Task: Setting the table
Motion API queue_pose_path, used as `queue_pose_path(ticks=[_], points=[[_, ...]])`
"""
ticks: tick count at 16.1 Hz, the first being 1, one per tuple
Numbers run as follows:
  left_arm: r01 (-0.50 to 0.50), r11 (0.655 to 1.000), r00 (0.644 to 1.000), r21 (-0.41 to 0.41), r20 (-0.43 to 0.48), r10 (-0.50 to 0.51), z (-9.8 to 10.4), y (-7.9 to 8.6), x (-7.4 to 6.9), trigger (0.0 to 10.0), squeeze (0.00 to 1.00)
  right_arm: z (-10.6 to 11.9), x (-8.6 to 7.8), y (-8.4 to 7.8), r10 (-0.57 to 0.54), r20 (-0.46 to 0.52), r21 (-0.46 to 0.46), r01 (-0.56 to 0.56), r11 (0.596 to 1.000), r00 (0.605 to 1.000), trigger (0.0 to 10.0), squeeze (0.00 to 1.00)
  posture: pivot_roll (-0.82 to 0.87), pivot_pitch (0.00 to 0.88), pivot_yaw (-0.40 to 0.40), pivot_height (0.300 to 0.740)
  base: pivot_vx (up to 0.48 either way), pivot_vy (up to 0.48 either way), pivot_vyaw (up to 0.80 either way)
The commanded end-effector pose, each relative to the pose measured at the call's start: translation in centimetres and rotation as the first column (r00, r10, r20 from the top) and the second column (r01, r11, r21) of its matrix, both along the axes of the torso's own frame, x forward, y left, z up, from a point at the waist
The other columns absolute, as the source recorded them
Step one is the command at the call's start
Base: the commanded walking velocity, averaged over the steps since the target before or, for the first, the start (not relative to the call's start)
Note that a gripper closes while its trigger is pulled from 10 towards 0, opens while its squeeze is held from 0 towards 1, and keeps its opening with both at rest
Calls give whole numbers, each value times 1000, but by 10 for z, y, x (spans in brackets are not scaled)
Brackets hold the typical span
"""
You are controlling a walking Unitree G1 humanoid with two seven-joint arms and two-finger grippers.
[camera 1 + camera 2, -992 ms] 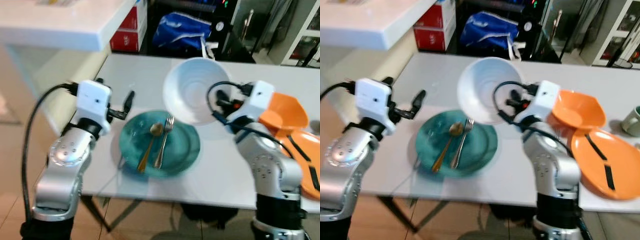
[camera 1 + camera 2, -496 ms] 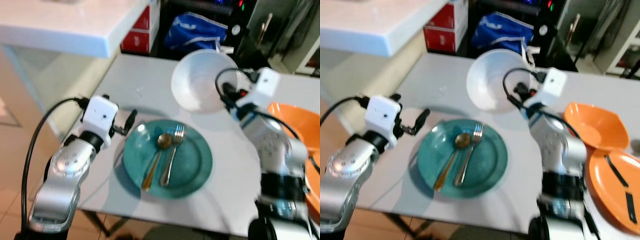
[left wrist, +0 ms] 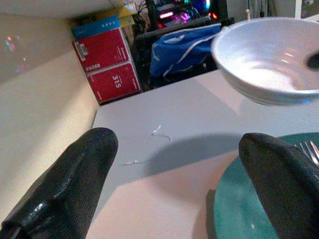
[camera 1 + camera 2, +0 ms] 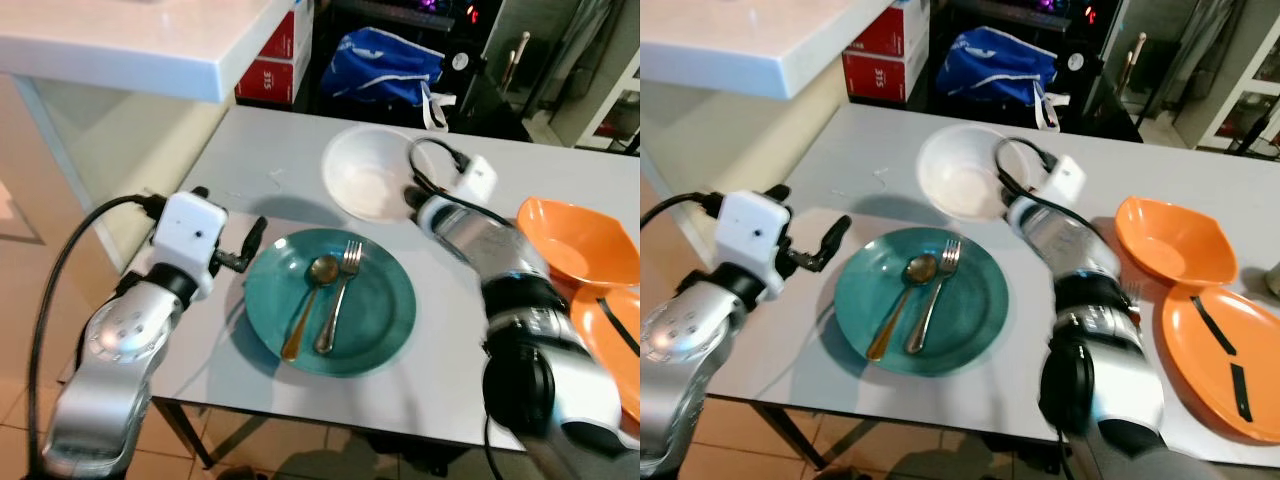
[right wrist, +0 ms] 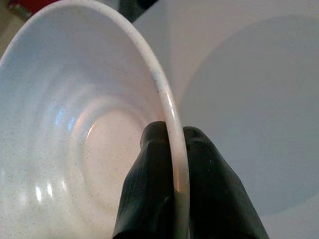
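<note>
A white bowl (image 4: 366,183) hangs low over the white table (image 4: 250,160), just beyond a teal plate (image 4: 330,300). My right gripper (image 5: 172,130) is shut on the bowl's (image 5: 75,124) near rim, one finger inside and one outside. On the teal plate lie a gold spoon (image 4: 306,305) and a silver fork (image 4: 340,296). My left gripper (image 3: 177,142) stands open at the plate's left edge, holding nothing; the head view shows this gripper (image 4: 252,243) just above the table.
An orange bowl (image 4: 575,240) and an orange plate (image 4: 618,345) with dark strips sit at the table's right. A white counter (image 4: 130,50) juts in at the far left. Red boxes (image 4: 275,70) and a blue bag (image 4: 385,65) lie beyond the table.
My right arm has lowered the bowl from a raised, tilted hold to nearly level over the table, farther from me. The camera has shifted. The left gripper stays beside the plate.
</note>
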State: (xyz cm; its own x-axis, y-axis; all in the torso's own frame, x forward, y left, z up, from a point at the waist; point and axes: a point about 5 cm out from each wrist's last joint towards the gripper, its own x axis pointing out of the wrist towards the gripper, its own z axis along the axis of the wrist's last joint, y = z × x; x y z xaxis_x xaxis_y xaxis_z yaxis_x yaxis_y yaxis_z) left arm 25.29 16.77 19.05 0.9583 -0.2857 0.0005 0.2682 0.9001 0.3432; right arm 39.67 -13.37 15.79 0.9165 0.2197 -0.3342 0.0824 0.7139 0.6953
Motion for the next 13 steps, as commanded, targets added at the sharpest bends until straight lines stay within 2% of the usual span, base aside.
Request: queue_pose_path(ticks=[1,6,9,11,13], points=[[15,1000,1000,-1,11,-15,5,0,-3,10000,0,12,6,4,-4,55,14,3,1000,998,10000,0,124,58,-83,740,0,0,0],[28,1000,1000,6,7,-28,12,4,-22,10000,0,4,9,31,30,29,-39,-29,999,999,10000,0,190,125,-114,740,0,0,0],[19,1000,1000,2,23,-19,18,8,-30,10000,0,4,9,38,32,34,-24,-31,999,999,10000,0,219,150,-121,740,0,0,0],[13,1000,999,5,40,-13,28,13,-41,10000,0,10,10,49,31,52,17,-32,999,998,10000,0,269,183,-135,740,0,0,0],[6,1000,999,10,37,-6,29,15,-44,10000,0,13,11,51,28,59,25,-30,999,998,10000,0,275,189,-137,740,0,0,0]])
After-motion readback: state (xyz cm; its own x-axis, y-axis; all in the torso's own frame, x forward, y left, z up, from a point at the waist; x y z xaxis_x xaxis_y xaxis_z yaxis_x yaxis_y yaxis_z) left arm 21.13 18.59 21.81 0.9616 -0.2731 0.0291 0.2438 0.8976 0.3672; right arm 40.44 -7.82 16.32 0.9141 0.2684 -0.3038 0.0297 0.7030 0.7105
